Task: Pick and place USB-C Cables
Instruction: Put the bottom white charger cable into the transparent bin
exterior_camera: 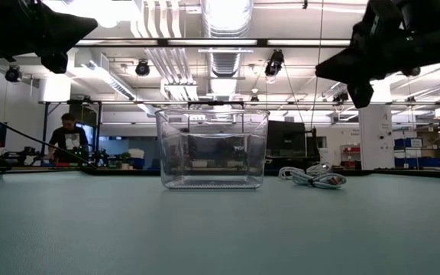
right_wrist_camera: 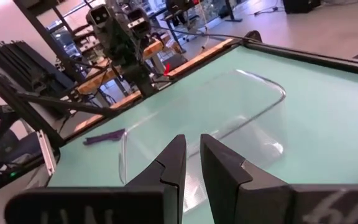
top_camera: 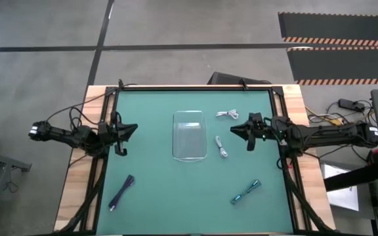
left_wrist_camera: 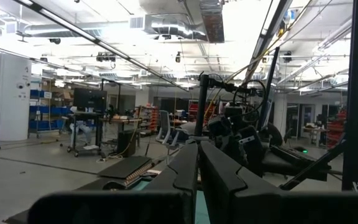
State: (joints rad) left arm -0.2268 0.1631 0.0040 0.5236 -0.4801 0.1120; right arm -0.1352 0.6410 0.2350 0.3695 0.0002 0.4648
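Overhead looks down; low looks level; both share tray [top_camera: 189,136]

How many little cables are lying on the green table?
4. One white cable right of the tray's back end, another white cable right of its middle, a purple cable front left, a teal cable front right. None in the tray.

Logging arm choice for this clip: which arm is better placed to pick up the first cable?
Probably the right. The right gripper hovers beside the two white cables, right of the clear tray. The left gripper waits at the mat's left edge, farther from any cable, its fingers shut.
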